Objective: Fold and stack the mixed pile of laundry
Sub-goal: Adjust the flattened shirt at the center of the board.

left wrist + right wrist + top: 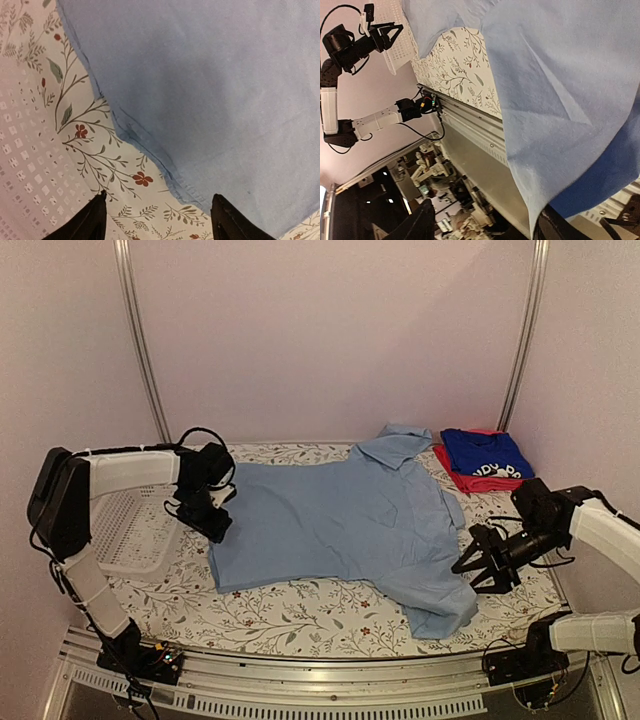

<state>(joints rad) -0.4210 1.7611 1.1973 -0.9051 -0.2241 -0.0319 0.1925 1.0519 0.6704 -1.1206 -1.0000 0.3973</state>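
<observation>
A: So, lie of the large light-blue collared cloth shirt (pixel 340 525)?

B: Spread flat on floral-patterned table cover (pixel 300 615); long axis left to right, collar far right, hem left.

A: Nearer pincer?

B: Left gripper (pixel 214 525) just beside hem, right gripper (pixel 476 568) beside near-right sleeve. Both released, fingers parted, grasping nothing.
</observation>
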